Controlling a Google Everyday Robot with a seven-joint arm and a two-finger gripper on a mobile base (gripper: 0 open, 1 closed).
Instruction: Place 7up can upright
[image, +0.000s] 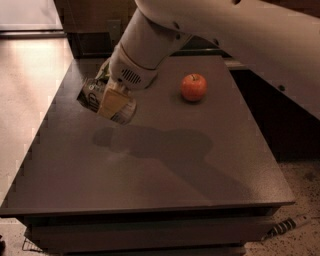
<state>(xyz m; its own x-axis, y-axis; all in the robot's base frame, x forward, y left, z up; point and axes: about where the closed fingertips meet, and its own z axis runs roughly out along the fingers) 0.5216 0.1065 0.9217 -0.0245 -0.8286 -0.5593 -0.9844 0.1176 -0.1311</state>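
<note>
The end effector (114, 101) was clenched on the can (90, 93) and hung above the left half of the surface (165, 170). The can lay across the fingers, tilted — neither upright nor flat — with one end lower than the other. It was clear of the surface, as the separate shadow beneath it indicated.

Task status: grasp and lift were done. By judgement, what remained was to rotate the can upright, lower it until its base met the surface, and release — none of which was yet done.

The apple (193, 86) lay well apart to the right, toward the far edge.
</note>
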